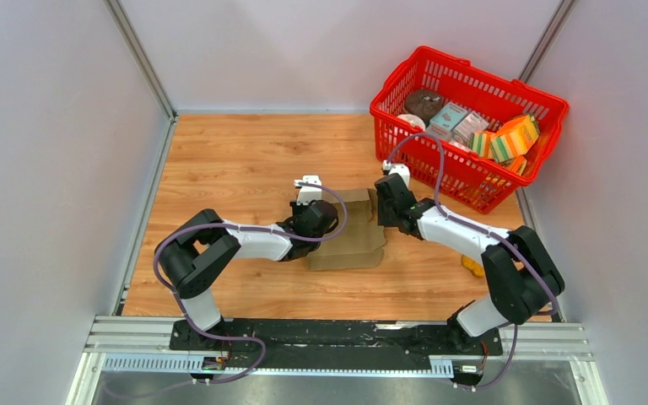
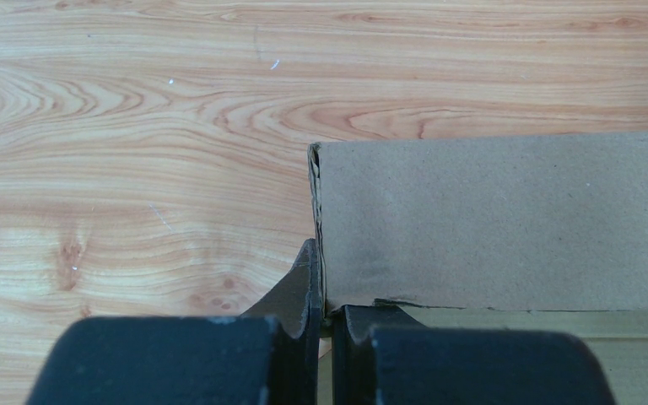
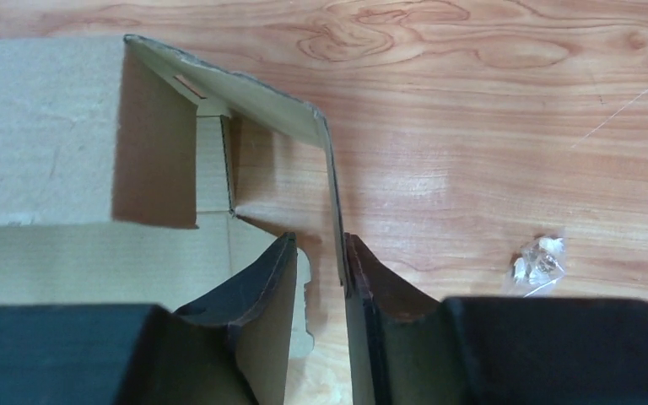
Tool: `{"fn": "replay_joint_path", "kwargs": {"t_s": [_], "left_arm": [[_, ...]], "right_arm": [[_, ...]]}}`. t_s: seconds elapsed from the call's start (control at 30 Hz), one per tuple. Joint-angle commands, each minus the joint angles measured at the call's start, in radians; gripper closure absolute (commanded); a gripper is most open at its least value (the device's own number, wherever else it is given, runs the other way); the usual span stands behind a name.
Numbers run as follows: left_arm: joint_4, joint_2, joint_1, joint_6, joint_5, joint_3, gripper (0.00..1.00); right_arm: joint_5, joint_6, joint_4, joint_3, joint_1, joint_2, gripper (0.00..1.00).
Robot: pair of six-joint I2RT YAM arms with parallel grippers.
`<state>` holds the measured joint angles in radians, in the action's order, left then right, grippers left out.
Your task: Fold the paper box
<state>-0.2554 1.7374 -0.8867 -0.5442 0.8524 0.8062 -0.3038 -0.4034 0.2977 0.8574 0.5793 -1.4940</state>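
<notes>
The paper box (image 1: 350, 240) is plain brown cardboard, part-folded, in the middle of the wooden table. My left gripper (image 1: 316, 215) is at its left side. In the left wrist view the jaws (image 2: 325, 291) are shut on the edge of an upright cardboard wall (image 2: 506, 219). My right gripper (image 1: 386, 207) is at the box's right end. In the right wrist view it (image 3: 321, 240) is open. A raised thin flap (image 3: 245, 97) runs down against the inner face of the right finger (image 3: 371, 287). The left finger (image 3: 261, 274) stands apart from it, over the box floor (image 3: 93, 253).
A red basket (image 1: 464, 63) with colourful packages stands at the back right, close behind the right arm. A small yellow thing (image 1: 472, 267) lies by the right arm's elbow. A crumpled clear scrap (image 3: 540, 257) lies on the wood right of the right gripper. Grey walls enclose the table.
</notes>
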Motion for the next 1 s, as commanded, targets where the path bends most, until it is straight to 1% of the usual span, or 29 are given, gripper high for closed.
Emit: {"fn": "replay_joint_path", "kwargs": {"t_s": [0.0,0.03,0.1,0.13,0.27,0.37,0.63,0.73,0.83,0.9,0.97], "left_arm": [[-0.002,-0.012,0.002,-0.007,0.007,0.01,1.0],[-0.002,-0.012,0.0,-0.007,0.007,0.01,1.0],[-0.001,-0.009,0.002,-0.007,0.007,0.011,1.0],[-0.002,-0.009,0.0,-0.007,0.007,0.011,1.0],[0.001,-0.007,0.002,-0.003,0.004,0.014,1.0],[0.001,-0.009,0.0,-0.003,0.002,0.014,1.0],[0.001,-0.01,0.0,-0.003,0.0,0.013,1.0],[0.001,-0.012,0.0,-0.003,0.0,0.013,1.0],[0.002,-0.013,0.0,-0.007,0.0,0.01,1.0],[0.002,-0.015,0.0,-0.007,0.004,0.008,1.0],[0.001,-0.016,0.0,-0.008,0.004,0.007,1.0]], "right_arm": [[-0.07,0.034,-0.051,0.049,0.004,-0.031,0.73],[-0.078,0.034,-0.052,0.049,0.007,-0.029,0.78],[-0.093,0.037,-0.046,0.054,0.02,-0.025,0.82],[-0.093,0.037,-0.029,0.061,0.027,-0.017,0.86],[-0.121,0.023,0.033,0.097,0.06,0.006,0.94],[-0.078,-0.023,0.084,0.126,0.07,0.015,1.0],[0.003,-0.159,0.147,0.163,0.082,0.008,1.0],[0.061,-0.207,0.088,0.134,0.086,-0.005,1.0],[0.149,-0.221,0.023,0.114,0.096,-0.055,1.0],[0.154,-0.209,0.003,0.111,0.112,-0.074,0.99],[0.128,-0.193,0.015,0.114,0.122,-0.08,0.97]]}}
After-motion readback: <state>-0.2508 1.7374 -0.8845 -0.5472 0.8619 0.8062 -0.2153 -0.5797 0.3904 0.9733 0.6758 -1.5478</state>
